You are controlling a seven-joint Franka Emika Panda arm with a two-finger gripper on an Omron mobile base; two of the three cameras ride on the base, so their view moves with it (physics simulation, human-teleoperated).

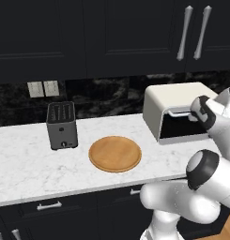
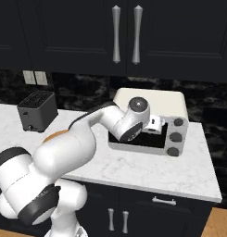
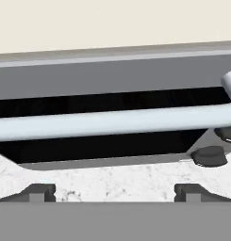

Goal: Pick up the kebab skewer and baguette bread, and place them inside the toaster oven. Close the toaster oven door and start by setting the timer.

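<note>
Dark cabinets [image 1: 111, 33] with silver handles are hanging over a white marble counter [image 1: 22, 164], and a black stone backsplash is running behind it. On the counter, a small black toaster [image 1: 62, 125] is standing at the left, a round wooden board [image 1: 115, 153] is lying bare just to its right, and the cream toaster oven [image 1: 175, 101] is sitting at the right, against the backsplash.

In the right base view the oven's three dark knobs [image 2: 175, 137] are showing down its right side, and the white arm is reaching across to the oven's front, with the gripper [image 2: 154, 125] sitting right at the top of the oven door [image 2: 138, 139]. From both base views the door is looking shut or nearly so; I cannot tell whether a gap remains.

The hand view is looking straight at the oven front from close up: the silver bar handle [image 3: 112, 121] is crossing the picture in front of dark glass, with the cream oven top above it and marble below. The two fingertips [image 3: 39, 192] are standing wide apart at the bottom, so the jaws are fully open and holding nothing, just short of the handle.

The skewer and baguette cannot be made out; whether they are lying behind the dark glass cannot be told.
</note>
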